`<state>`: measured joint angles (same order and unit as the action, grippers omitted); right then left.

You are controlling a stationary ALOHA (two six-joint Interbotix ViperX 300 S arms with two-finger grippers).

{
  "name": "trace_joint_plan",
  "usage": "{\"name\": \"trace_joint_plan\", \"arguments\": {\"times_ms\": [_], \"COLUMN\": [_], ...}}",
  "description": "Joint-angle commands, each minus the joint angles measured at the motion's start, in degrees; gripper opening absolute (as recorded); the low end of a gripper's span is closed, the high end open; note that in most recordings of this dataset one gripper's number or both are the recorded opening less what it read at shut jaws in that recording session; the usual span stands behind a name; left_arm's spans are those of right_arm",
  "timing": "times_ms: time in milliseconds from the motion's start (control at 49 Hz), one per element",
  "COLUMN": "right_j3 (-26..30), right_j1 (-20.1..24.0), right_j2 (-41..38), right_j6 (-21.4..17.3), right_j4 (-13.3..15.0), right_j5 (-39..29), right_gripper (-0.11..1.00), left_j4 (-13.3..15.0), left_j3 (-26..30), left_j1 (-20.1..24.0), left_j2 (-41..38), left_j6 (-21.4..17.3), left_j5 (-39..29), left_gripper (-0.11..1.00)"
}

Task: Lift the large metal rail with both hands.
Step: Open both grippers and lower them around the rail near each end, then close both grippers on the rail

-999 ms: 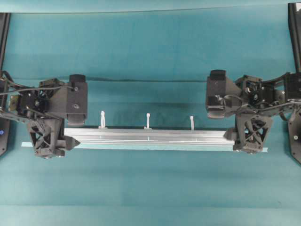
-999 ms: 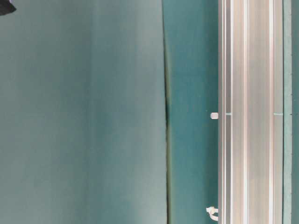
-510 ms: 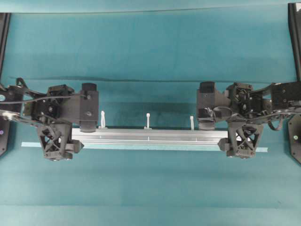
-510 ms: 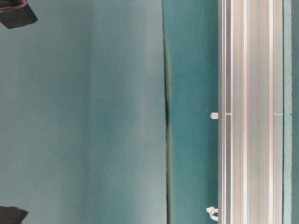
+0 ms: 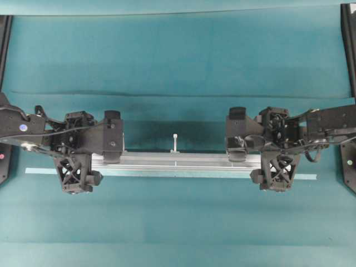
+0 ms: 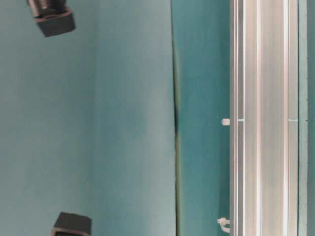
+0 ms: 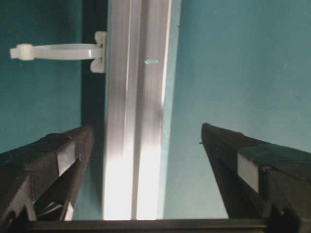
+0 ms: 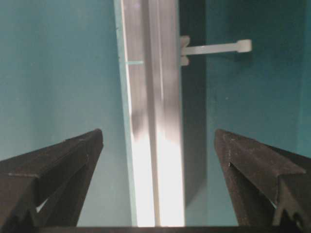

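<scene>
Nearest in overhead: pale tape strip (image 5: 167, 174) flat on teal table (image 5: 178, 222), sticking out past both arms. Just behind, touching it: large metal rail (image 5: 178, 161), lying flat, lengthwise L–R. Left gripper (image 5: 93, 165) over rail's L end, jaws wide apart, straddling rail w/o contact; wrist view shows clear gaps either side. Right gripper (image 5: 257, 164) same at R end, jaws spread, not gripping. Behind rail: mid zip tie (image 5: 175, 142) pointing to far side.
</scene>
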<state>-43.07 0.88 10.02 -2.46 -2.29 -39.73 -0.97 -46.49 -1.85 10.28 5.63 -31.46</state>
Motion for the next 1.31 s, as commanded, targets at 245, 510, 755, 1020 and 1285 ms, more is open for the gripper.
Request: {"name": "trace_joint_plan", "arguments": {"times_ms": [245, 510, 755, 1020, 1285], "right_j3": [-2.7, -4.7, -4.7, -4.1, -3.6], "right_j1": [0.5, -0.2, -0.4, -0.7, -0.8], "right_j2": [-4.7, -8.3, -8.8, -9.1, -9.4], "right_j6": [0.3, 0.2, 0.2, -0.2, -0.2], "right_j4": [-0.2, -0.1, 0.0, 0.1, 0.0], "right_j5": [6.0, 11.4, 11.9, 11.2, 10.5], "right_gripper": [0.97, 0.97, 0.97, 0.88, 0.39], "left_j4": [-0.2, -0.2, -0.2, -0.2, -0.2], "left_j3": [0.1, -0.8, -1.0, -0.6, -0.9], "left_j1": [0.2, 0.2, 0.2, 0.1, 0.2], "left_j2": [-3.3, -6.2, -6.7, -6.6, -6.4], "left_j6": [-0.3, -0.3, -0.5, 0.1, -0.2], "left_j5": [3.6, 7.6, 8.0, 8.0, 8.0], "left_gripper": [0.98, 0.98, 0.98, 0.84, 0.36]}}
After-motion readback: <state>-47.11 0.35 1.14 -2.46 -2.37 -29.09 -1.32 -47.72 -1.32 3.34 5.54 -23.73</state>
